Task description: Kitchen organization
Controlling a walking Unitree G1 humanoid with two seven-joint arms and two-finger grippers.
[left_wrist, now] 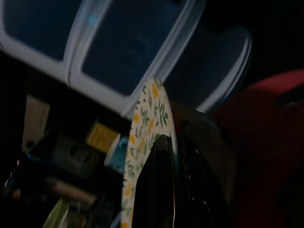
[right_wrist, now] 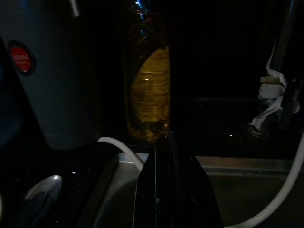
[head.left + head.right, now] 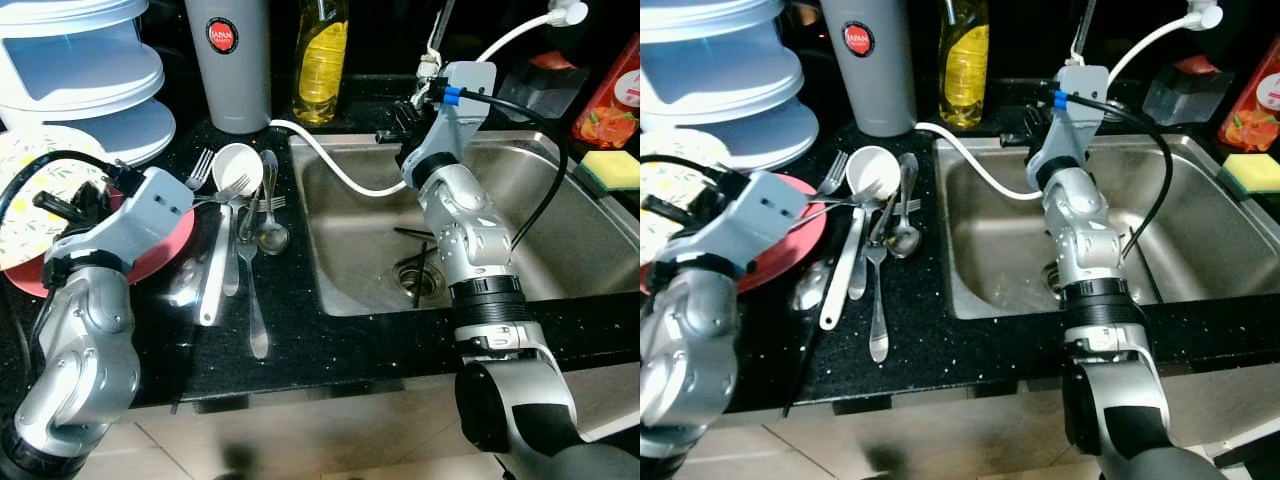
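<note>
My left gripper [image 3: 62, 205] is at the counter's left end, shut on the rim of a floral plate [image 3: 25, 185]. That rim [image 1: 142, 137] runs edge-on between the black fingers [image 1: 159, 190]. The floral plate overlaps a red plate [image 3: 160, 255]. Several forks and spoons [image 3: 240, 235] lie in a pile beside a small white cup [image 3: 238, 168]. My right gripper [image 3: 395, 125] hovers over the sink's back left corner. It is shut with nothing in it, and its fingers [image 2: 159, 190] point at a yellow bottle [image 2: 149, 95].
Stacked white containers [image 3: 80, 70] stand at the back left, with a grey flask [image 3: 228, 60] and the yellow bottle [image 3: 320, 55] behind the cutlery. A white hose [image 3: 335, 165] drapes into the steel sink [image 3: 350, 270]. A yellow sponge [image 3: 612, 168] rests on the right rim.
</note>
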